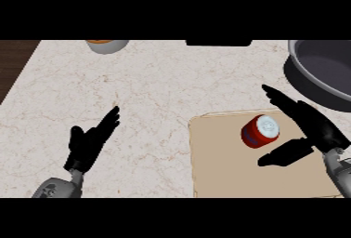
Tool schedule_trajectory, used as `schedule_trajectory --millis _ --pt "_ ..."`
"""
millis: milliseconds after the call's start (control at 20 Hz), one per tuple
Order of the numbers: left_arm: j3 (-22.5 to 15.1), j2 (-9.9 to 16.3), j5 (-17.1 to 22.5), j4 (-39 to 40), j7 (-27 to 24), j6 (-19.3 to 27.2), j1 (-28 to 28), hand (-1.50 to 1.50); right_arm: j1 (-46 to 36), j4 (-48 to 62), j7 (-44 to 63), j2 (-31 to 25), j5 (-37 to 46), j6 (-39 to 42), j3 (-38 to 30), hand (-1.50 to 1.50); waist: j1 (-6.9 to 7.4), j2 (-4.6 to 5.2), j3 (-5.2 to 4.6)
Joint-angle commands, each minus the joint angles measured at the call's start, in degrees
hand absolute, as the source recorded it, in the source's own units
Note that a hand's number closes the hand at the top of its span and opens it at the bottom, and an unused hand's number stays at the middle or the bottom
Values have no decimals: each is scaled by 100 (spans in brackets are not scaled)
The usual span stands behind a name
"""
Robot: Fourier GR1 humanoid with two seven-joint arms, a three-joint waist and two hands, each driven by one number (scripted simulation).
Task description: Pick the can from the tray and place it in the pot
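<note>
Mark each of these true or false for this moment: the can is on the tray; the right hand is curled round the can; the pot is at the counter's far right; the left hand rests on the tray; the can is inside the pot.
1. The can is on the tray. True.
2. The right hand is curled round the can. False: it is open beside the can, fingers and thumb spread.
3. The pot is at the counter's far right. True.
4. The left hand rests on the tray. False: it shows open at the left, over bare counter.
5. The can is inside the pot. False: it is on the tray.
</note>
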Motion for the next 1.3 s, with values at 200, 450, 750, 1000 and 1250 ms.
schedule_trajectory --millis 200,450,750,1000,1250 --pt "353 -179 -143 320 -81 -235 -90 0 105 1394 -1336 512 966 284 -313 -150 -41 -1 1" --pt "417 -431 -495 255 70 -213 -150 0 266 1552 -1735 556 945 761 -1013 -150 -59 -10 1" --pt "365 -519 -627 183 -126 -242 214 0 539 1591 -2280 924 425 1178 -1197 -150 -72 -13 0" --pt "448 -513 -658 -70 55 -343 181 0 185 2274 -2461 1246 40 1538 -1564 -150 -40 -11 1" --pt "730 -375 -551 -327 479 -574 76 0 434 2794 -2911 1667 336 1549 -1505 -150 -39 -11 2"
